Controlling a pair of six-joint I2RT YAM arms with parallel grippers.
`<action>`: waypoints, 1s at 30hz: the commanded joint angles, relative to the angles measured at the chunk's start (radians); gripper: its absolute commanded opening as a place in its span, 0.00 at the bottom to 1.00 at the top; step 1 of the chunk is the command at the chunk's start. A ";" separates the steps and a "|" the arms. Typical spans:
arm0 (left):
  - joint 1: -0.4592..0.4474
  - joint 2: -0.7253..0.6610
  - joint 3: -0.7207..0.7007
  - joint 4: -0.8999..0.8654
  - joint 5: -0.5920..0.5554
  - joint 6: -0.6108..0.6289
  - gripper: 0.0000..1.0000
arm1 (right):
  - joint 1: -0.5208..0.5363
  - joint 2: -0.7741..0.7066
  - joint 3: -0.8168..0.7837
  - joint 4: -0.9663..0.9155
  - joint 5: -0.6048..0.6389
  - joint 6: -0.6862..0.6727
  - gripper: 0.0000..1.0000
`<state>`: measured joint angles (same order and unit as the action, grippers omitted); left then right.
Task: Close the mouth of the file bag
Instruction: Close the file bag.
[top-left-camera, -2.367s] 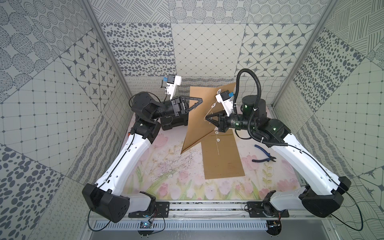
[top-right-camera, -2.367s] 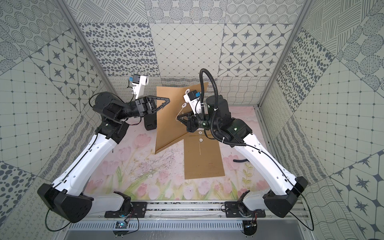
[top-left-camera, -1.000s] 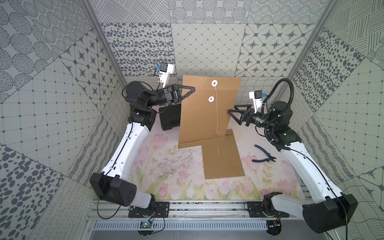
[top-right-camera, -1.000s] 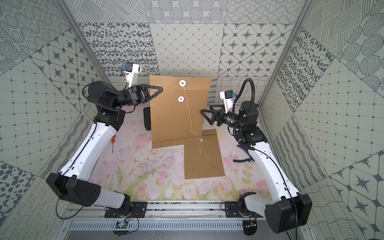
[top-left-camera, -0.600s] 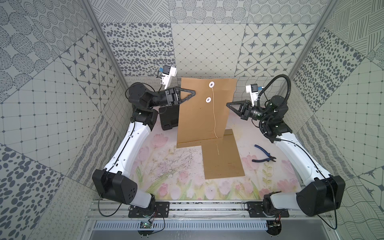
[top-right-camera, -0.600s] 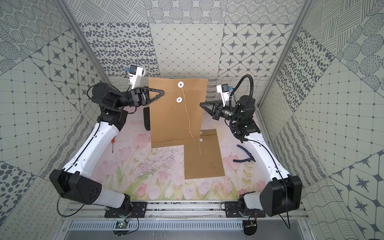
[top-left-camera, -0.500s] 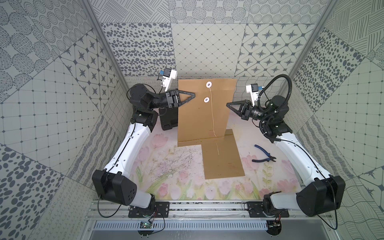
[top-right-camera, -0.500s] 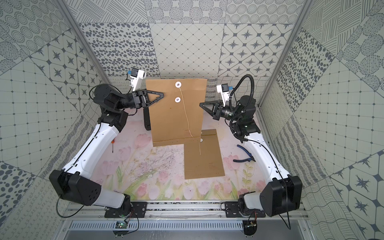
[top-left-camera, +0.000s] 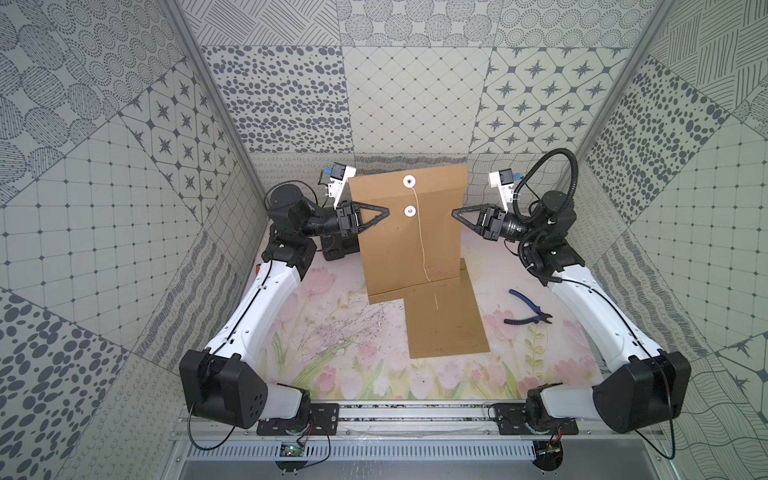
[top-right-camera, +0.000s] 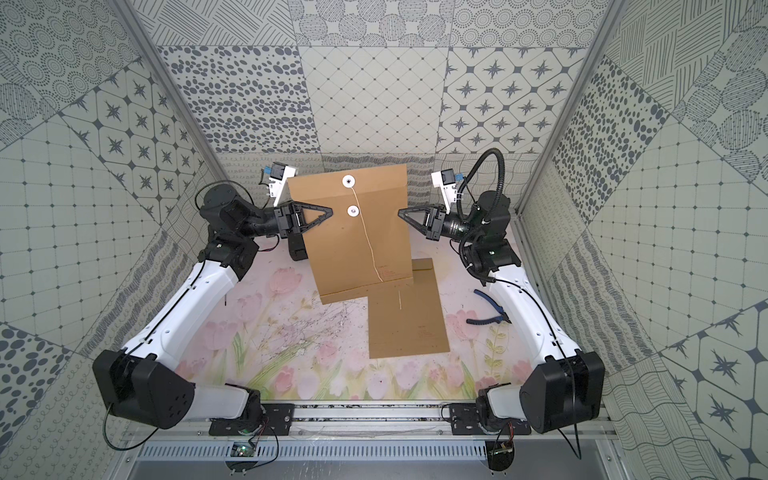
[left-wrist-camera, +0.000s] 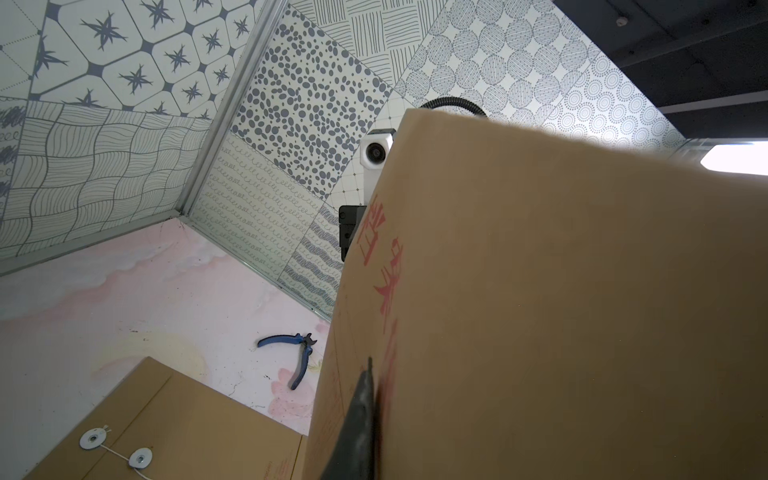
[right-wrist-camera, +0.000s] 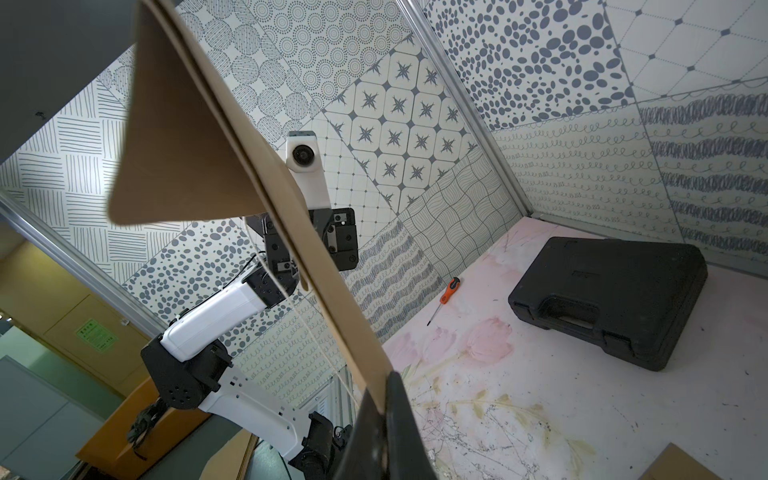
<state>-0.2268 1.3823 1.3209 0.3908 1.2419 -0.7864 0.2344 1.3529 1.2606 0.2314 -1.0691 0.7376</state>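
Lower centre: spare envelope (top-left-camera: 446, 328) flat on table (top-left-camera: 332, 345), pliers (top-left-camera: 525, 312) to its right. Mid-frame centre: file bag (top-left-camera: 399, 249) held upright, string (top-left-camera: 420, 245) hanging loose. Left gripper (top-left-camera: 387, 210) clamps its left edge, right gripper (top-left-camera: 454, 212) its right edge.

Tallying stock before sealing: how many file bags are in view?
2. The raised file bag hangs roughly upright, pinched at its side edges by the left tool and right tool. The flat file bag lies on the table. No others show.

File bag (top-left-camera: 409, 245) upright between left claw (top-left-camera: 387, 211) and right claw (top-left-camera: 454, 212), flat envelope (top-left-camera: 446, 328) before it.
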 joint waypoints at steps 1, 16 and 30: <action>0.018 0.013 -0.006 0.175 -0.035 -0.073 0.00 | 0.021 -0.007 0.034 -0.007 -0.012 -0.001 0.03; 0.105 0.046 0.070 0.296 -0.216 -0.427 0.00 | 0.344 -0.227 -0.031 -0.587 0.857 -0.549 0.54; 0.026 0.013 0.122 0.170 -0.268 -0.365 0.00 | 0.491 -0.058 -0.098 -0.211 0.987 -0.514 0.52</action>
<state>-0.1692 1.4078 1.4151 0.5755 1.0115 -1.1759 0.7181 1.2839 1.1591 -0.1032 -0.1169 0.2207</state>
